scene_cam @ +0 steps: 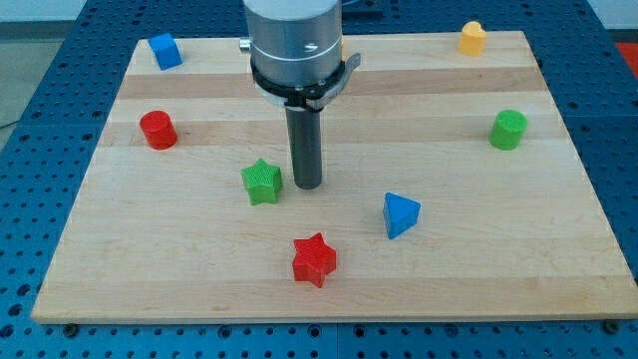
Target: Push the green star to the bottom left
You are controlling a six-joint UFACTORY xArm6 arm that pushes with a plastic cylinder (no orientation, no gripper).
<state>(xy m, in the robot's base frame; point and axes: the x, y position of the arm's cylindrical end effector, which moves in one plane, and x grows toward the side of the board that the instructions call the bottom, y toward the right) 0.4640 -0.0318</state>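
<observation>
Green star (262, 181): near the middle of the counter (558, 249), slightly left of centre, flat on the wood.
My tip (307, 185): just to the right of the green star, close beside it; contact or a thin gap, hard to tell from this angle.
Gripper: none on this rig, only the straight dark rod, so nothing to open, close or hold.
Goal zone: near-left corner of the counter, bare wood, well apart from the green star.
Progress: early, judging by position; almost the whole diagonal travel left to cover.
Done so far: tip set on the star's right side, good for a leftward push.
Left to do: drive left and toward the near edge; probably a shift to the star's far-right side for the diagonal.
Neighbours: 1 red star (315, 259) nearer and to the right, 1 red cylinder (158, 130) farther left; neither on the direct line, as far as can be judged.
</observation>
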